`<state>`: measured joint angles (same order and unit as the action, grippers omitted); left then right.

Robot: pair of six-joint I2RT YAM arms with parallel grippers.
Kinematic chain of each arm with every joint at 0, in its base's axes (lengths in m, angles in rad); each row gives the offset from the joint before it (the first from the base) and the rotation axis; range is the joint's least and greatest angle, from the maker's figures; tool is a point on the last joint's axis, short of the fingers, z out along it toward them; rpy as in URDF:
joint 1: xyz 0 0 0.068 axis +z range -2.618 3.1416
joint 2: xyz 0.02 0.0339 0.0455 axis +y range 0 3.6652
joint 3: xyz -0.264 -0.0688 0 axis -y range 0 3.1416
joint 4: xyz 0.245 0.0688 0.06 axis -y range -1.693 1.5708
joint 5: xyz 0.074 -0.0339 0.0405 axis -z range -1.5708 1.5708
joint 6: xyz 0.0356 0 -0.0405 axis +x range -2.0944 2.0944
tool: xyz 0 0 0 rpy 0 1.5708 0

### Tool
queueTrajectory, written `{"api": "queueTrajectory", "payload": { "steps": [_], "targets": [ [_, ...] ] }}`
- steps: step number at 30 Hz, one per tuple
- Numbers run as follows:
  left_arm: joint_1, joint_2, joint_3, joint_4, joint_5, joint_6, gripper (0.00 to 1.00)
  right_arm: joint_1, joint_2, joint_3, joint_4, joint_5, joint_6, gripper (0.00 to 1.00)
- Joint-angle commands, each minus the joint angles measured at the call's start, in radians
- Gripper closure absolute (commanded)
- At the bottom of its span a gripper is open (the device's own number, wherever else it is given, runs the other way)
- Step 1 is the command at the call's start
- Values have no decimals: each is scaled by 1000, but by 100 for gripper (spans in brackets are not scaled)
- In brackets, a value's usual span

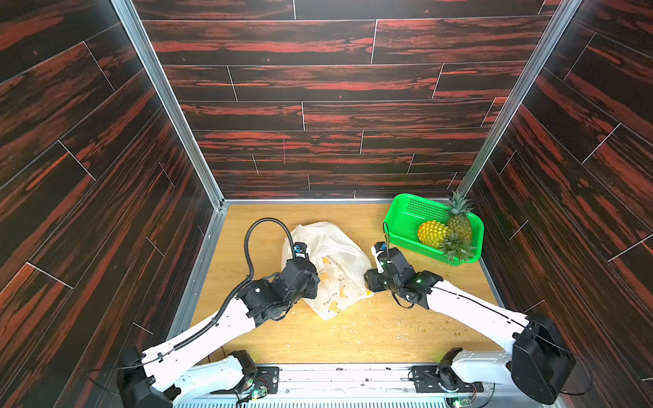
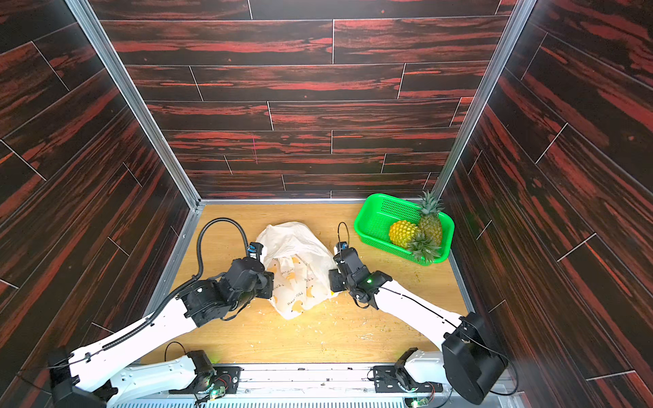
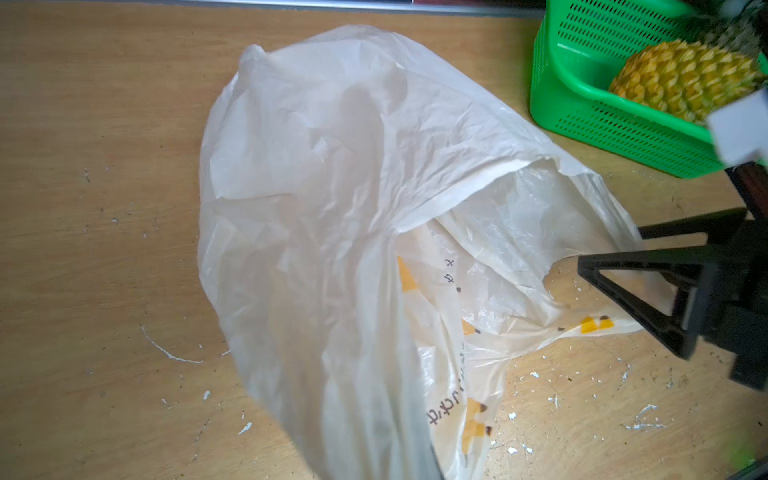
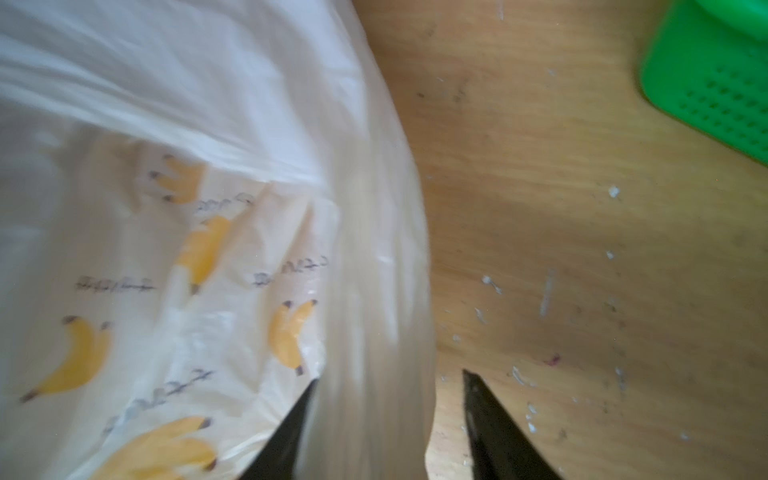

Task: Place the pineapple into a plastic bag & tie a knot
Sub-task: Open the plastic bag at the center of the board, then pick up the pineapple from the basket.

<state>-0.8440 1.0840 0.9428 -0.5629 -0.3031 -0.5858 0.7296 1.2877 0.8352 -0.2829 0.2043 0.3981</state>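
The right gripper (image 4: 388,376) has its jaws apart at the bottom of the right wrist view. They straddle 1 wall of the plastic bag (image 1: 328,247), and nothing is clamped. The left gripper (image 1: 312,282) is closed. In the left wrist view the bag's film runs up to it at the bottom edge, so it seems to pinch the opposite rim.

In both top views the bag lies low in the centre of the frame on the table (image 1: 353,335). Its mouth gapes toward the 2 grippers, and no fruit shows inside. The 2 pineapples (image 1: 433,233) sit in the green basket (image 1: 395,212) at centre right, near the bag but apart from it.

The step in hand looks like letting go of the rim with the right gripper. To do it well, the right jaws should close on a single layer of rim, deep enough that the thin film cannot slip. They should then draw away from the left grip, lifting only slightly so the bag does not drag. No knot exists yet.
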Motion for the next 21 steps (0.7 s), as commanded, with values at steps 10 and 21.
{"api": "queueTrajectory", "payload": {
  "steps": [10,21],
  "targets": [
    [4,24,-34,136,-32,-221,100,-20,-409,214,-452,245,134,13],
    [4,31,-18,155,-46,-233,100,-533,-114,542,-690,376,136,4]
  ]
}}
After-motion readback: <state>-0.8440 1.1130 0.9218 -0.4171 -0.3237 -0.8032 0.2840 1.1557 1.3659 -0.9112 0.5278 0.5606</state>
